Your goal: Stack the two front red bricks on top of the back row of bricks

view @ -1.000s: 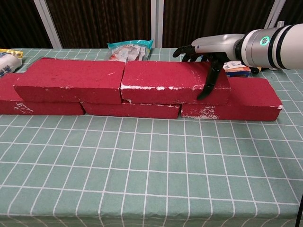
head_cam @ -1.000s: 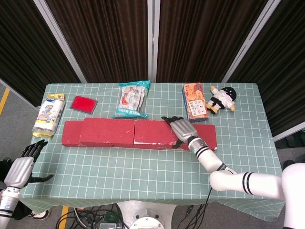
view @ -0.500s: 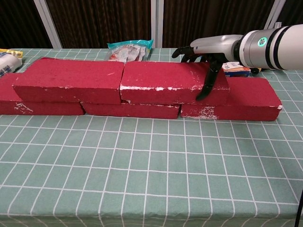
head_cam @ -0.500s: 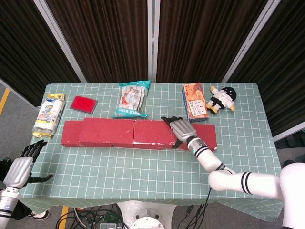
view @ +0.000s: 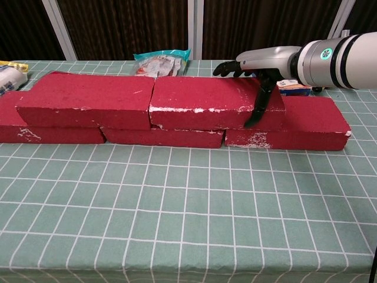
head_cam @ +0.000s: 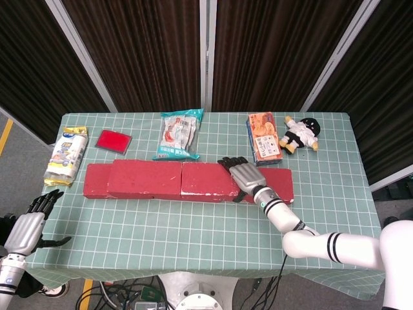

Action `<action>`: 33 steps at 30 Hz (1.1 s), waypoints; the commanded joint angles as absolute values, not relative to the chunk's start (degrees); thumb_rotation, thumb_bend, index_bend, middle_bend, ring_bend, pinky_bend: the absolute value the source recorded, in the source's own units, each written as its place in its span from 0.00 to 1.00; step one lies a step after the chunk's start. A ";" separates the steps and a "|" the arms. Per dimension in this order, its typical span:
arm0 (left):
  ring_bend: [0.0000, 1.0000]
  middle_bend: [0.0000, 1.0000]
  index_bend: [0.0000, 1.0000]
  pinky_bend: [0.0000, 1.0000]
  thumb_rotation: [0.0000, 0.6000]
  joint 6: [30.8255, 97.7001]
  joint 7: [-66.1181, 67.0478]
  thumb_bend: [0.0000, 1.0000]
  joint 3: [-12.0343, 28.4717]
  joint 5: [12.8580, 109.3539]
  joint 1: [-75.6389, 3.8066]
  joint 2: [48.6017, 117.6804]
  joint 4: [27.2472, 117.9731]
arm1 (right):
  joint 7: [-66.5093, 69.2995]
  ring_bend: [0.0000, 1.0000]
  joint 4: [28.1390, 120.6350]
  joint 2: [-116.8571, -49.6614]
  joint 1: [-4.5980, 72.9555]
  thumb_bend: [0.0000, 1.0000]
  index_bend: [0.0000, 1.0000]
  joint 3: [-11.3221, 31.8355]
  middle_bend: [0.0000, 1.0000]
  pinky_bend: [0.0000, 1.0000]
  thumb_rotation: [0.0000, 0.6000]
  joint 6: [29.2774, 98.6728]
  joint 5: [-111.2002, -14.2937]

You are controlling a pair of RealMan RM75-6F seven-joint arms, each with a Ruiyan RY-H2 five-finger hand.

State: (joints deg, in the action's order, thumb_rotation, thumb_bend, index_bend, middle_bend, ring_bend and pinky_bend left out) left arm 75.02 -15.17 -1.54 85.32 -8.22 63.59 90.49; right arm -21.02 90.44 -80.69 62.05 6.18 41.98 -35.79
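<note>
Bricks sit two high: left upper brick (view: 88, 99) and right upper brick (view: 215, 101) lie on the back row (view: 306, 121), joints staggered. Right hand (view: 259, 65) is open over the right upper brick's end, thumb down its front face, probably squaring it. Only the head view shows the left hand (head_cam: 26, 229), fingers loosely spread, empty, off the table's corner.

Red bricks (view: 153, 100) on green white-gridded tablecloth (view: 177, 212).

Bright, even overhead light — soft shadows, sharp focus, no glare
</note>
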 commanded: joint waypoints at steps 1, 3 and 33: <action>0.00 0.00 0.00 0.00 1.00 75.07 -15.18 0.05 -1.53 85.33 -8.20 63.57 90.50 | -20.78 0.00 90.69 -80.51 62.06 0.00 0.00 6.20 0.00 0.00 1.00 41.98 -35.73; 0.00 0.00 0.00 0.00 1.00 75.09 -15.18 0.05 -1.54 85.34 -8.18 63.54 90.51 | -20.40 0.00 90.98 -80.42 61.80 0.00 0.00 6.34 0.00 0.00 1.00 42.42 -36.12; 0.00 0.00 0.00 0.00 1.00 78.61 -8.44 0.05 -1.15 86.28 -7.12 61.90 94.25 | -2.20 0.00 100.93 -59.63 22.80 0.00 0.00 -7.96 0.00 0.00 1.00 81.98 -77.10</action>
State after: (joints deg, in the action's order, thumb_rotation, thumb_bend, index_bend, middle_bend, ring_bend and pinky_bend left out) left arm 78.17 -9.15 -1.14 86.15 -7.32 61.74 94.53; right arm -3.94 103.69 -60.45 26.99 -5.17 78.01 -73.86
